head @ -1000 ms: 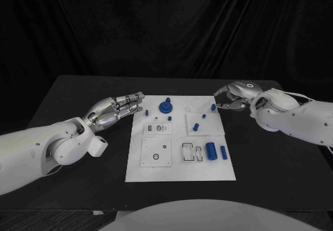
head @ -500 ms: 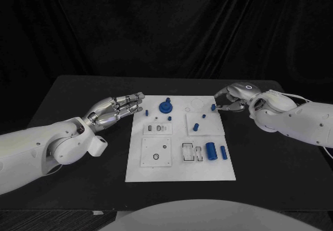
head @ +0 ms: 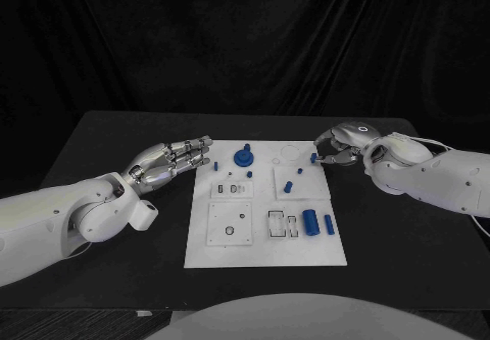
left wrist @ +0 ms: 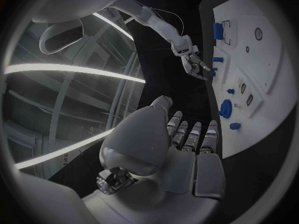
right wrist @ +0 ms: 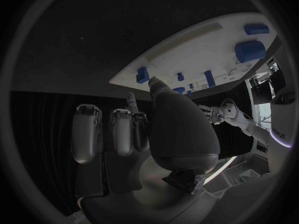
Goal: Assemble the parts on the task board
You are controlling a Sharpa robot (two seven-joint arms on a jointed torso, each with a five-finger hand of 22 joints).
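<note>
The white task board point(head: 265, 251) lies in the middle of the black table point(head: 112, 142), blue parts point(head: 309, 222) scattered on it. The left hand point(head: 168, 161) hovers just left of the board's far end, fingers straight and apart, holding nothing. The right hand point(head: 339, 145) reaches for a small blue peg point(head: 314, 158) at the board's far right corner.
</note>
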